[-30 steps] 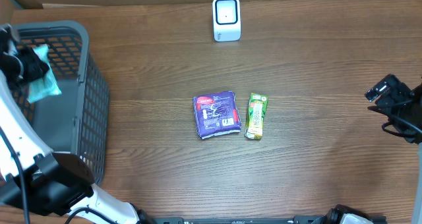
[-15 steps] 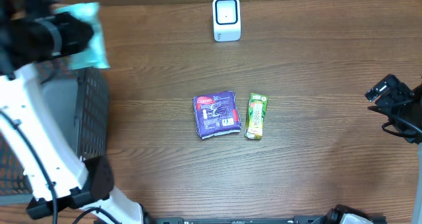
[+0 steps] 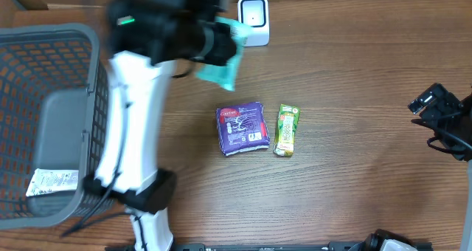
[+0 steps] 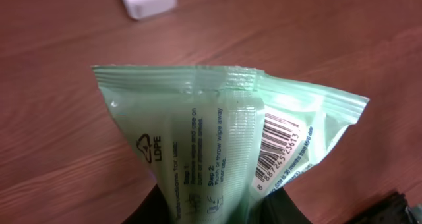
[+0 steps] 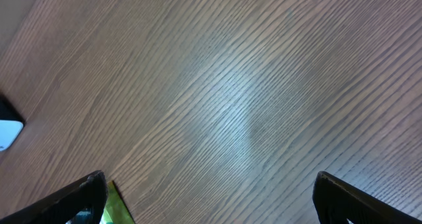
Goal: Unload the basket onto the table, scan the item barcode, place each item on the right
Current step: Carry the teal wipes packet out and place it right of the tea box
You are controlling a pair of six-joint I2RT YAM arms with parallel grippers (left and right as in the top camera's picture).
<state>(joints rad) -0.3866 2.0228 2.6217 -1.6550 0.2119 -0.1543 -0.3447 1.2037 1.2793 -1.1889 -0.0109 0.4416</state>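
A green pack of wipes [image 4: 217, 138] is held clamped in the left hand [image 3: 212, 44], lifted above the table [image 3: 354, 74] just beside the white scanner [image 3: 253, 20] at the far edge. A barcode [image 4: 277, 151] is seen on the pack's back in the left wrist view. The right hand [image 5: 211, 197] is kept wide apart and empty, well off to the right. A purple packet [image 3: 242, 128] and a green carton [image 3: 287, 130] are laid side by side mid-table. A grey basket [image 3: 44, 37] is placed at the left.

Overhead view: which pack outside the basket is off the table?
The teal wipes pack, held in the left gripper; the purple pack and green carton lie flat.
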